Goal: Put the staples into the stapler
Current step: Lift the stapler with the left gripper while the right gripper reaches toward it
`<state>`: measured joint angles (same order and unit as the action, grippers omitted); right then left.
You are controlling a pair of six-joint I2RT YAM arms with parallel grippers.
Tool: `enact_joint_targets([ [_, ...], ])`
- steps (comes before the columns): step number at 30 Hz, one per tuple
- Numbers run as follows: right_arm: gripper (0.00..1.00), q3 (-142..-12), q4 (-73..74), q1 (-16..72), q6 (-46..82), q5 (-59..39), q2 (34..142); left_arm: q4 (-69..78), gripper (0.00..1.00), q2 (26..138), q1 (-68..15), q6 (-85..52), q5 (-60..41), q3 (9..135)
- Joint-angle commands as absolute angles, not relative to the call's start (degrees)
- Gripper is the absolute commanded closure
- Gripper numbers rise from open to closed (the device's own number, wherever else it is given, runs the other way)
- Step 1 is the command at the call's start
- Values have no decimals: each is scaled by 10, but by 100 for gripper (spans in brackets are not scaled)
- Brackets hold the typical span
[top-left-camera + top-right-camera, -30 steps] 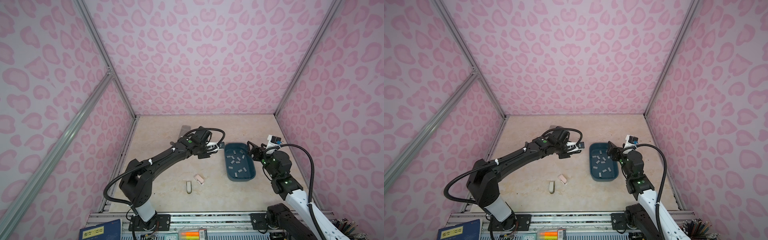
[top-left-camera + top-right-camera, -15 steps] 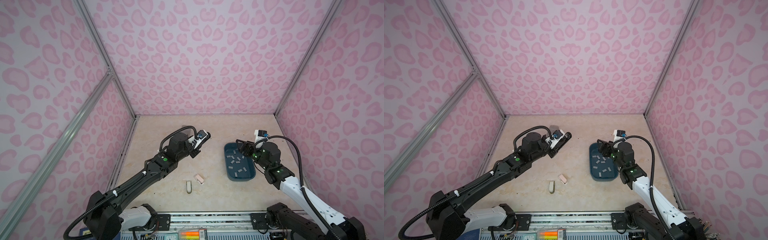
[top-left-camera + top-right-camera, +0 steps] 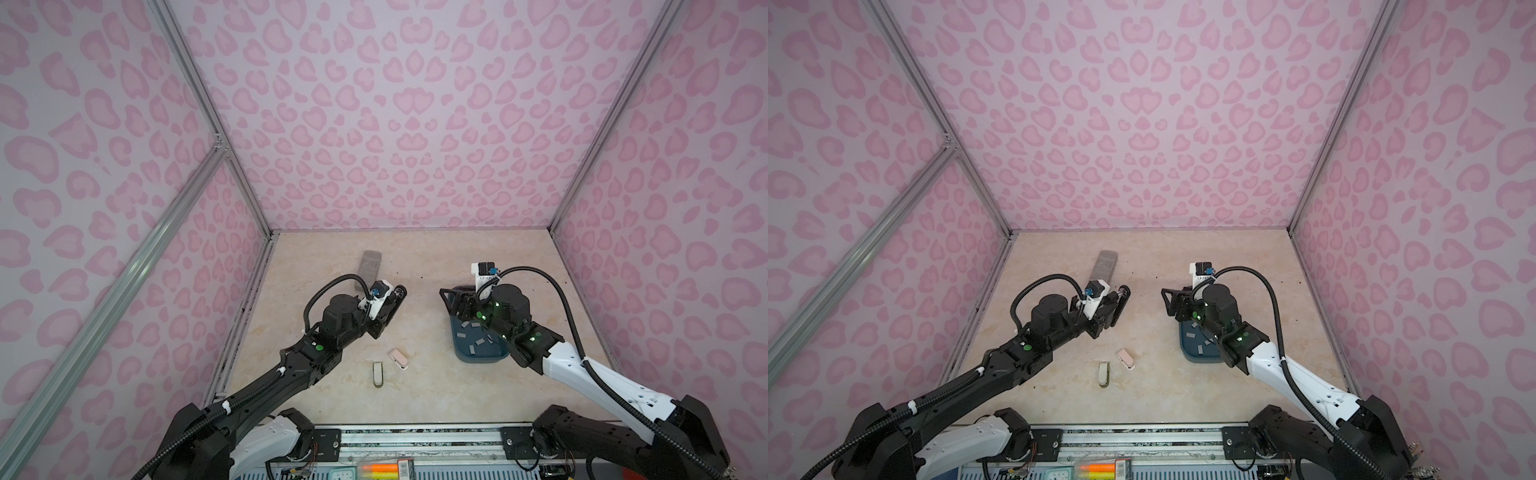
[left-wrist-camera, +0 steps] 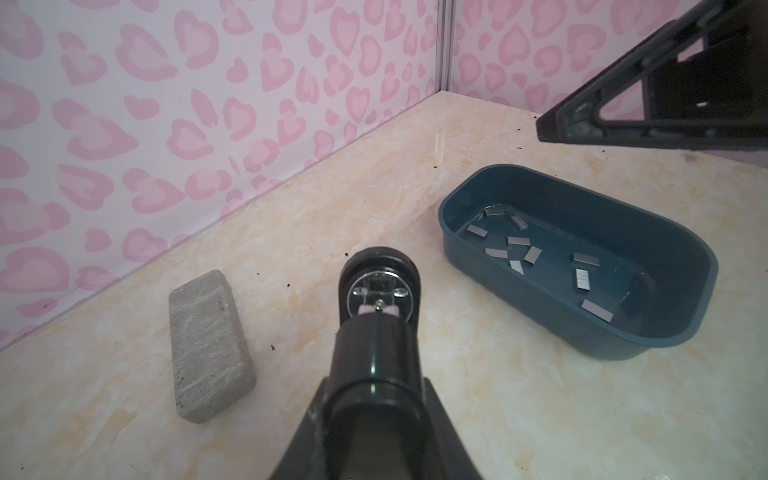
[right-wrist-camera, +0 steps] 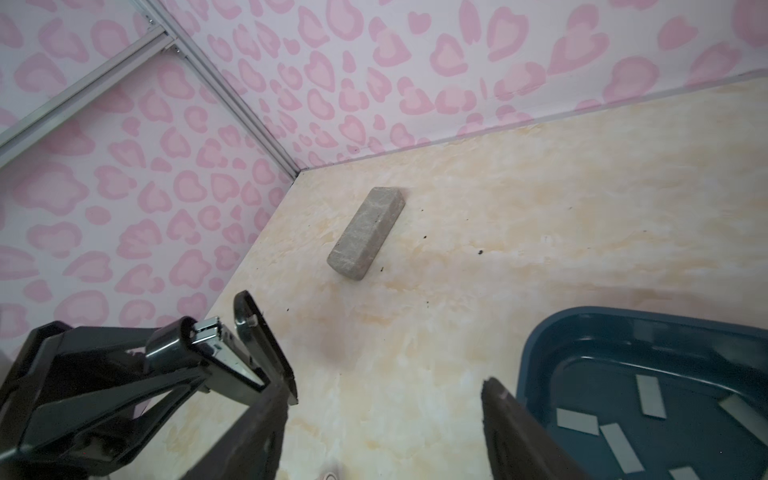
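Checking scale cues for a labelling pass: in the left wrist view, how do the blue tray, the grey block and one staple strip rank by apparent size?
1. blue tray
2. grey block, clearly smaller than the tray
3. staple strip, by far the smallest

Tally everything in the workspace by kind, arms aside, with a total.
black stapler: 1
dark teal plastic tray: 1
light-grey metal staple strips, in that tray: 10
grey speckled rectangular block: 1
small pink oblong item: 1
small beige oblong item: 1
Total: 15
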<state>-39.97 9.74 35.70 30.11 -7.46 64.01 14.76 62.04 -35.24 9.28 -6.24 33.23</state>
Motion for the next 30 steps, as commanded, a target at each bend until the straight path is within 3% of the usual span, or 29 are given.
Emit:
enact_joint_targets([
  [1, 26, -430, 89, 379, 278, -26, 652, 216, 96, 606, -351, 91, -54, 317],
  [8, 25, -476, 137, 381, 271, -13, 690, 269, 96, 545, -352, 107, -9, 251],
  [16, 26, -557, 65, 378, 213, 30, 712, 280, 96, 548, -352, 103, 25, 242],
  [22, 26, -530, 74, 379, 266, -23, 639, 278, 96, 497, -352, 117, 41, 225],
  [30, 26, -411, 103, 384, 332, -12, 537, 247, 96, 531, -352, 106, -13, 265],
])
